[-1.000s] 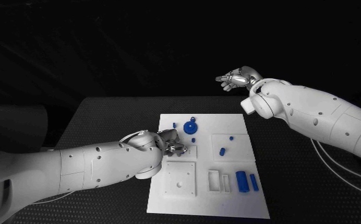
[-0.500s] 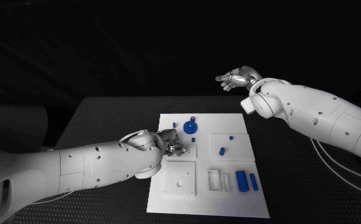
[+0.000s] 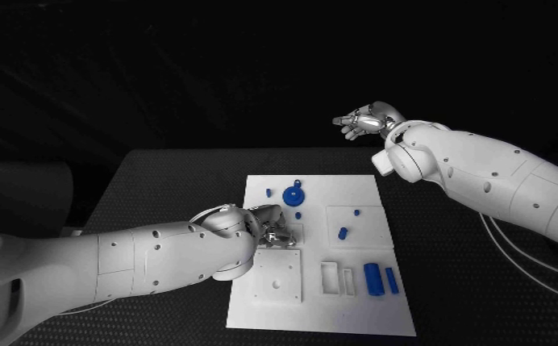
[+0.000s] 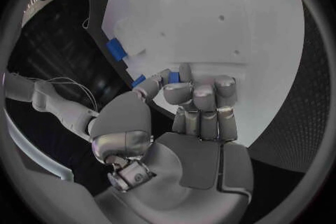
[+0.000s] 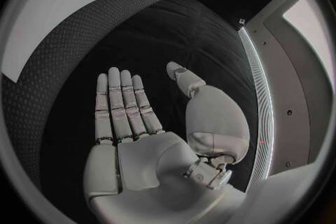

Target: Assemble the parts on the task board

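Left hand [image 3: 265,227] curled over task board [image 3: 360,314], pinching small blue part [image 4: 173,77], mostly hidden by fingers. Right hand [image 5: 143,129] flat, spread, empty, beyond table [image 3: 174,177].

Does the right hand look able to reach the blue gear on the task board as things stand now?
Probably yes. The right hand is open and raised beyond the table's far edge; nothing lies between it and the blue gear. The left hand works nearer on the task board.

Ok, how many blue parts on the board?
8: large gear, small gear beside it, left peg and lower peg at the far end; dot piece and oblong piece mid-right; cylinder and rod nearest. The left hand may hide more.
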`<action>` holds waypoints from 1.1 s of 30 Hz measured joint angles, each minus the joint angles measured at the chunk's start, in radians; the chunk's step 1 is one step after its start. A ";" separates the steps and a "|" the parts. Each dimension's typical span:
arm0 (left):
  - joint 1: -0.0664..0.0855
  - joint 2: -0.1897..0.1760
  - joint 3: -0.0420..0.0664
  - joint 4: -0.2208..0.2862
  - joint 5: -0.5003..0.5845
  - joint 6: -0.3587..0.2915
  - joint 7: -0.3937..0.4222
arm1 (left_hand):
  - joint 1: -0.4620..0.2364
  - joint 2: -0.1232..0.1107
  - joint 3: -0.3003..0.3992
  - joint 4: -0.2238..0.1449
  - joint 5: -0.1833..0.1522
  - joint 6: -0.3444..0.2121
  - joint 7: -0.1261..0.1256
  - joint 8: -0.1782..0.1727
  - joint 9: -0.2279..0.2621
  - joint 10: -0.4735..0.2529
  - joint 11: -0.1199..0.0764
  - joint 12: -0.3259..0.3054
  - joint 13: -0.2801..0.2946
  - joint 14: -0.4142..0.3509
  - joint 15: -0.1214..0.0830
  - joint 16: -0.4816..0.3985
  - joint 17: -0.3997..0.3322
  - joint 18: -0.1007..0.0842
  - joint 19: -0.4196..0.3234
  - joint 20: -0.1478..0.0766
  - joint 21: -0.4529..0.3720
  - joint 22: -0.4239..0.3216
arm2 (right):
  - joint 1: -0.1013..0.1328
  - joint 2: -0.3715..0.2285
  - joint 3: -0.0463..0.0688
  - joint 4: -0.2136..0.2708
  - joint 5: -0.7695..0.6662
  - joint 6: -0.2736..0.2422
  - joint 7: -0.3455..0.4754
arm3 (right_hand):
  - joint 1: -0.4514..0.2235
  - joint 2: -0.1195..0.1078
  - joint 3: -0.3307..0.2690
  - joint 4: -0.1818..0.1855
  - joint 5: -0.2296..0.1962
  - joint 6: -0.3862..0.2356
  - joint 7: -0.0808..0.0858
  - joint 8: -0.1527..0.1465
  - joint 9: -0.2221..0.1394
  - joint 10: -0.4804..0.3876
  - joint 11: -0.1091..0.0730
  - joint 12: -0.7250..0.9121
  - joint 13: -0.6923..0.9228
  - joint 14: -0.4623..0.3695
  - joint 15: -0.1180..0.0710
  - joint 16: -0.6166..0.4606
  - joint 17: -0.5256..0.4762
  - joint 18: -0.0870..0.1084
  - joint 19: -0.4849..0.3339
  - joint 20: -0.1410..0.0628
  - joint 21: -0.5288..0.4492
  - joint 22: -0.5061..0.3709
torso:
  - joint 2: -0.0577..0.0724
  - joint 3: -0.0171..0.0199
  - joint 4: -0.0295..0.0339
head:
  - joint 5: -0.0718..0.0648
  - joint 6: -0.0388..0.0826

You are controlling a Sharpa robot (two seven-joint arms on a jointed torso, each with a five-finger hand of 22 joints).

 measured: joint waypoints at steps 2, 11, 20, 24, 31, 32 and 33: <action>0.000 0.000 0.000 0.000 -0.001 0.003 0.002 | 0.000 0.000 0.000 0.000 0.000 0.000 0.000 -0.001 0.000 0.000 0.000 0.000 -0.001 0.000 0.000 0.000 0.000 0.000 0.000 0.000 0.000 0.000 | 0.000 0.000 0.000 0.000 0.000 0.000 0.000 | -0.002 0.002 0.000 0.000 0.000 0.000 0.000 0.000 0.000 0.000 0.000 0.000 0.000 0.000 0.000 0.000 0.000 0.000 0.000 0.000 0.000 0.000 | 0.000 0.0000 0.0001 | 0.000 0.001; 0.000 -0.001 0.000 -0.002 0.002 0.006 0.009 | 0.010 0.009 -0.028 0.048 -0.014 0.000 0.000 0.004 -0.007 0.000 0.000 0.000 -0.005 0.000 0.000 0.000 -0.003 0.000 0.000 0.000 0.000 0.000 | 0.000 0.000 0.000 0.000 0.001 0.000 0.000 | -0.002 0.002 -0.003 0.003 0.004 -0.003 0.003 0.000 -0.001 0.000 0.000 0.000 -0.001 0.000 0.000 0.000 0.000 0.000 -0.004 -0.004 0.000 0.000 | 0.000 0.0000 0.0002 | 0.000 0.002; -0.001 -0.010 0.000 -0.002 0.005 0.006 0.013 | -0.002 -0.002 -0.034 0.076 -0.062 0.016 -0.016 0.004 -0.008 0.000 0.000 0.005 -0.008 0.009 -0.008 0.000 -0.006 0.002 0.000 0.000 0.000 0.001 | 0.000 -0.002 0.000 0.001 0.001 0.001 0.000 | -0.002 0.002 -0.003 0.003 0.004 -0.003 0.003 0.000 -0.001 0.000 0.000 0.000 -0.002 0.000 0.000 0.000 -0.001 0.000 -0.004 -0.004 0.000 0.001 | 0.000 -0.0002 0.0000 | -0.001 0.003; -0.001 -0.026 0.001 0.005 0.010 0.005 0.013 | -0.004 -0.004 -0.032 0.078 -0.062 0.024 -0.024 0.004 -0.010 -0.003 -0.004 0.005 -0.010 0.010 -0.009 0.000 -0.007 0.002 0.000 0.000 0.000 0.001 | 0.000 -0.004 0.000 0.001 0.002 0.001 -0.001 | -0.002 0.002 -0.003 0.003 0.004 -0.003 0.003 0.000 -0.001 0.000 0.000 0.000 -0.003 -0.003 -0.003 0.000 -0.001 0.000 -0.007 0.000 0.000 0.001 | 0.000 -0.0003 -0.0001 | -0.002 0.004; -0.004 -0.054 0.006 0.026 0.037 0.004 0.018 | -0.022 0.022 -0.020 0.071 -0.049 0.026 -0.026 0.003 -0.015 -0.008 -0.001 0.005 -0.015 0.004 -0.015 -0.001 -0.011 0.002 0.000 0.000 0.000 0.001 | -0.001 -0.006 0.000 0.002 0.002 0.002 -0.001 | -0.002 0.002 -0.003 0.003 0.004 -0.003 0.003 0.000 -0.002 0.000 0.000 0.000 -0.003 -0.003 -0.003 0.000 -0.002 0.000 -0.007 0.000 0.000 0.001 | 0.000 -0.0008 0.0004 | -0.005 0.002; -0.004 -0.059 0.007 0.029 0.044 0.004 0.019 | -0.024 0.025 -0.020 0.070 -0.049 0.026 -0.026 0.001 -0.015 -0.009 -0.002 0.005 -0.015 0.004 -0.015 -0.004 -0.011 0.002 0.000 0.000 0.000 0.000 | -0.001 -0.006 0.000 0.002 0.002 0.002 -0.001 | -0.002 0.002 -0.003 0.003 0.004 -0.003 0.003 0.000 -0.002 0.000 0.000 0.000 -0.003 -0.003 -0.003 0.000 -0.002 0.000 -0.007 0.000 0.000 0.001 | 0.000 -0.0009 0.0004 | -0.006 0.002; -0.003 -0.063 0.007 0.031 0.052 0.005 0.021 | -0.026 0.027 -0.020 0.070 -0.049 0.026 -0.026 0.000 -0.015 -0.009 -0.002 0.005 -0.016 0.004 -0.015 -0.004 -0.011 0.002 0.000 0.000 0.000 0.000 | -0.001 -0.006 0.000 0.002 0.002 0.002 -0.001 | -0.002 0.002 -0.003 0.003 0.004 -0.003 0.003 0.000 -0.002 0.000 0.000 0.000 -0.003 -0.003 -0.003 0.000 -0.002 0.000 -0.007 0.000 0.000 0.001 | 0.000 -0.0008 0.0005 | -0.006 0.002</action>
